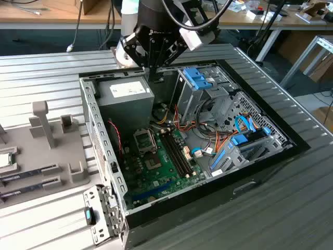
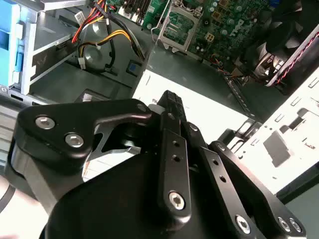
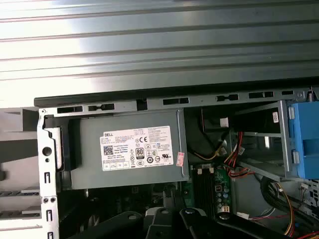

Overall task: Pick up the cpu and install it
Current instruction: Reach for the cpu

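The cpu (image 1: 4, 159), a small silvery square with a green rim, lies on a grey holder plate (image 1: 57, 156) at the exterior view's left edge, partly cut off. My gripper (image 1: 153, 70) hangs over the back of the open computer case (image 1: 104, 151), above the far corner of the grey power supply (image 1: 125, 99). It is far from the cpu. Its black fingers converge to a point, shut, with nothing between them; the second wrist view shows them over the power supply's white label (image 2: 209, 117). The empty processor socket (image 1: 145, 140) (image 2: 177, 25) sits open on the green motherboard (image 1: 161, 166).
Long memory sticks (image 1: 28, 174) lie on the holder plate beside upright posts (image 1: 44, 122). Inside the case are drive cages with blue clips (image 1: 200, 78), coloured cable bundles (image 1: 187, 125) and the power supply (image 3: 129, 149). Ribbed metal tabletop (image 1: 47, 73) surrounds the case.
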Controlling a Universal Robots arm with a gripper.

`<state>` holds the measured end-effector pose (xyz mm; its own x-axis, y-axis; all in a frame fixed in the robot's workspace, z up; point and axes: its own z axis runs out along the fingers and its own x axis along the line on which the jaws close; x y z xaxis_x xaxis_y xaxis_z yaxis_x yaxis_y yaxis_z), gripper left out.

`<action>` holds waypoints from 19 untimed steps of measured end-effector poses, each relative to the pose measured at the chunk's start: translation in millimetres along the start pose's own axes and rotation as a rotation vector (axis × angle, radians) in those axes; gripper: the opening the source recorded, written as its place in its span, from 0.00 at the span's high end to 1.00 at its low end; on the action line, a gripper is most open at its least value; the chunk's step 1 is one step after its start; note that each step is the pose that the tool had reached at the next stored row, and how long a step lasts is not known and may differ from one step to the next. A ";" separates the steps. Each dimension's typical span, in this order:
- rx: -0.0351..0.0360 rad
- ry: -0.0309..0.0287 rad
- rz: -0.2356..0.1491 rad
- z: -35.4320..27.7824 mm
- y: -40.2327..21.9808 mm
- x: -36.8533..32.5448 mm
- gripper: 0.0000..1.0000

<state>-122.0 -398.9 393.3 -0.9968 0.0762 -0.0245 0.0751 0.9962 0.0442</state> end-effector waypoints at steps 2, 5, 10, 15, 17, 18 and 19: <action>0.0001 0.0000 0.000 0.0 0.0 0.3 0.89; 0.0001 0.0000 0.000 -0.1 -0.2 2.6 0.89; 0.0001 0.0000 0.000 -0.1 -0.3 3.9 0.89; 0.0001 0.0000 0.000 -0.2 -0.5 6.0 0.89; 0.0001 0.0000 0.000 -0.2 -0.5 6.5 0.89; 0.0001 0.0000 0.000 -0.2 -0.5 6.8 0.89; 0.0001 0.0000 0.000 -0.2 -0.5 7.0 0.89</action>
<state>-129.0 -398.9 393.3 -0.9968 0.0762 -0.0245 0.0751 0.9962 0.0441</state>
